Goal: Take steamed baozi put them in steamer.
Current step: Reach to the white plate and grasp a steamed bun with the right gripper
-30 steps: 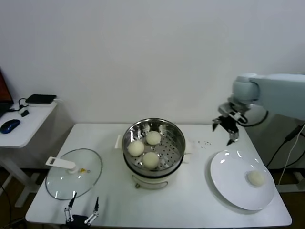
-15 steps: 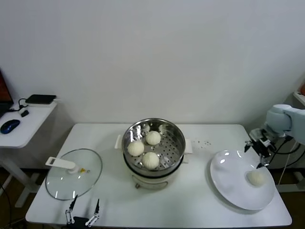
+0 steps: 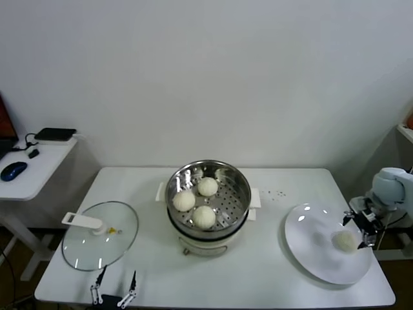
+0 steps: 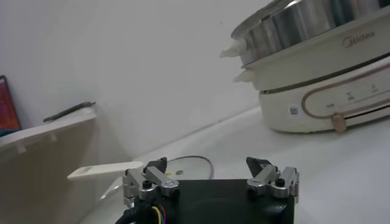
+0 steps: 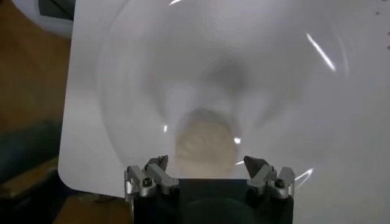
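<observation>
From the head camera you see three baozi in the steamer at bench centre; the fourth sits on the plate at 3 o'clock, right pincer just beside it. Left pincer idles at 7 o'clock.

Left wrist: your left pincer is wide open, empty.

Right wrist: your right pincer gapes over the baozi, gripping nothing.

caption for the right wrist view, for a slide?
Open right gripper poised over the last baozi on the white plate.

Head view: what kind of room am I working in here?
Probably a lab or office test setup, not a real kitchen: a plain white table against a bare wall, a side desk with a computer mouse, and a steamer staged beside a white plate.
</observation>
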